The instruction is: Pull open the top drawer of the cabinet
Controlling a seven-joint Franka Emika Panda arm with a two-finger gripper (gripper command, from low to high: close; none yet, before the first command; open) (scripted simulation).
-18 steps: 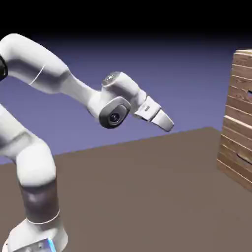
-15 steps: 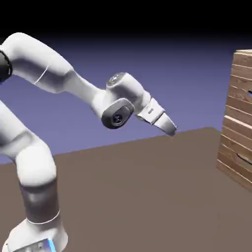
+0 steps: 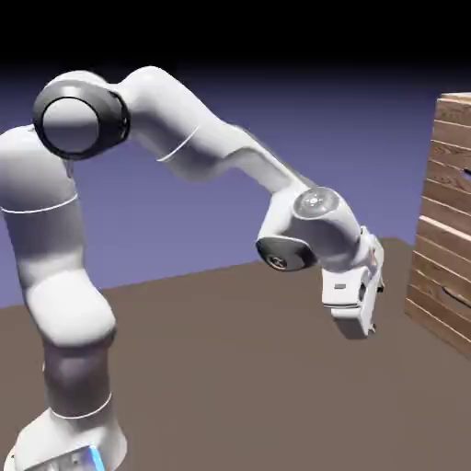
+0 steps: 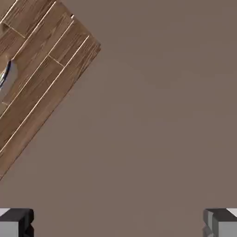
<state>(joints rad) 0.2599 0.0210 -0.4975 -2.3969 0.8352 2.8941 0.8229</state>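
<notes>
The cabinet (image 3: 446, 230) of light-brown planks stands at the exterior view's right edge, partly cut off. Its top drawer (image 3: 453, 152) is the upper panel and sits flush with the front. A lower panel with a dark slot (image 3: 457, 296) lies below it. My gripper (image 3: 356, 328) hangs low over the table, pointing down, a short way left of the cabinet's lower half and apart from it. In the hand view my gripper (image 4: 118, 226) is open, its fingertips (image 4: 16, 221) far apart with only table between them. Cabinet wood (image 4: 44, 69) fills the upper left corner there, with a grey handle (image 4: 5, 76) at the left edge.
The brown table (image 3: 239, 368) stretches under the arm. The robot's base (image 3: 64, 442) stands at the lower left and its upper links arch across the middle of the exterior view.
The arm has swung down and to the right toward the cabinet. The hand has turned from pointing right and slightly down to pointing at the table.
</notes>
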